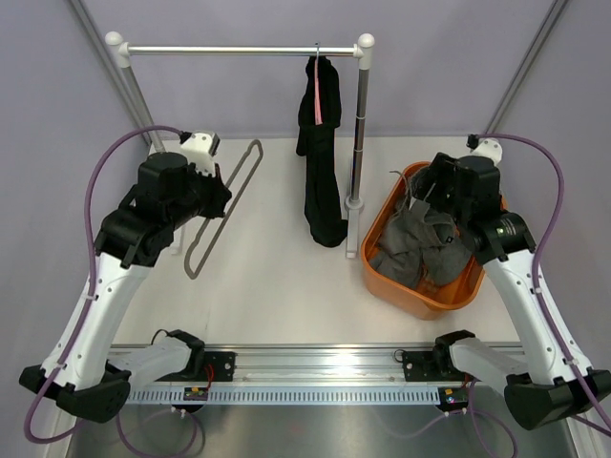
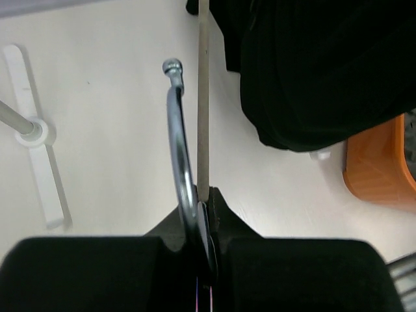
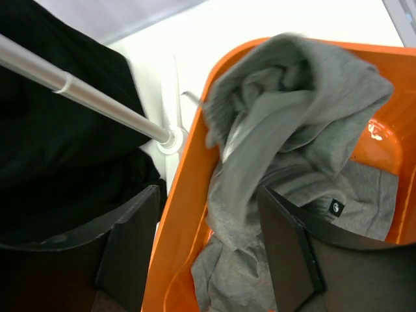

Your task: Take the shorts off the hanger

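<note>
1. The grey shorts [image 1: 420,243] lie crumpled in the orange basket [image 1: 420,301] on the right of the surface [image 1: 277,296]. No part of them is on the hanger [image 2: 203,97].
2. The left gripper [image 2: 207,208] is clenched on the hanger where its chrome hook [image 2: 177,123] meets the bar, and both run straight out from the fingers. In the top view the bare hanger slants from near-left to far-right, beside the left arm.
3. The right gripper [image 3: 207,201] hangs over the basket with its fingers spread wide. A raised fold of the shorts stands in the gap, apparently gripped by neither finger.
4. The key relation is that the shorts sit directly below the right fingers and well apart from the hanger, with the rack post [image 1: 361,124] and a hanging black garment [image 1: 323,181] between them.
5. Judgement: the separation looks done. What seems left is lifting the right arm clear without snagging that fold, and setting the hanger down.
</note>
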You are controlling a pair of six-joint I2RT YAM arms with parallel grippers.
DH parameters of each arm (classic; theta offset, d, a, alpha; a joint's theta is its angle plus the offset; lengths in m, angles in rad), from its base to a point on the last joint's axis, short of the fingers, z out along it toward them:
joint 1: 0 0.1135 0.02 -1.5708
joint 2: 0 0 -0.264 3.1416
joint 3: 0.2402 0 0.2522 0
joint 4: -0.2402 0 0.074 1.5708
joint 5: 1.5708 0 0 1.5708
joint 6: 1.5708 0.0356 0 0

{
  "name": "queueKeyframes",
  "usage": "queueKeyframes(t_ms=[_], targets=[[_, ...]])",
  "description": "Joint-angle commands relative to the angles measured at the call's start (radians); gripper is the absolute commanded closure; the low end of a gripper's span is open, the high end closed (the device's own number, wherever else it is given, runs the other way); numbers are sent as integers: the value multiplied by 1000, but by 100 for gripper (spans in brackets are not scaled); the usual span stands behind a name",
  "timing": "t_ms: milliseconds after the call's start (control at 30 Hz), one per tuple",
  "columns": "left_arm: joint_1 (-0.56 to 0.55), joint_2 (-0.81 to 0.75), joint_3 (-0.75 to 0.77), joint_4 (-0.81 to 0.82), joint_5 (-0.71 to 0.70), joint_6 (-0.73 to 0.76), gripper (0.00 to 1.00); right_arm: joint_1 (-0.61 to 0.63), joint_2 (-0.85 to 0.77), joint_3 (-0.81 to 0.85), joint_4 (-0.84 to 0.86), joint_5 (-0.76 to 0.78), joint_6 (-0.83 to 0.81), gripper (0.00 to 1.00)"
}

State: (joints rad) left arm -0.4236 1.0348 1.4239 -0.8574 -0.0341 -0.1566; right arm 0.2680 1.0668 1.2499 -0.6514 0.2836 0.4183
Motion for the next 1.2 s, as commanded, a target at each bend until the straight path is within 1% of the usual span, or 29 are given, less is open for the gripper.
queueKeyframes(t_ms=[0,267,400,533,600,733,767,800,900,1000,1167], targets=[[5,33,136,8,86,31,100,-1,-77,14,38,-44,17,29],[46,145,296,29,161,38,100,-1,-168,29,13,-130,1,24],[103,215,372,57,244,52,100,-1,-203,28,15,-191,-3,24],[154,324,466,66,313,54,100,-1,-231,19,16,-241,-3,25],[181,349,490,96,364,52,100,-1,-243,19,16,-260,-12,25],[207,399,527,142,402,55,100,-1,-258,17,15,-277,-21,25],[213,407,530,161,433,58,100,-1,-263,16,18,-277,-18,25],[215,409,520,182,441,58,100,-1,-265,14,24,-323,-16,25],[217,407,512,244,497,65,100,-1,-272,3,36,-350,-18,26],[218,422,530,270,490,66,100,-1,-275,5,38,-350,-30,26],[218,482,644,232,412,49,100,-1,-275,11,42,-357,-36,26]])
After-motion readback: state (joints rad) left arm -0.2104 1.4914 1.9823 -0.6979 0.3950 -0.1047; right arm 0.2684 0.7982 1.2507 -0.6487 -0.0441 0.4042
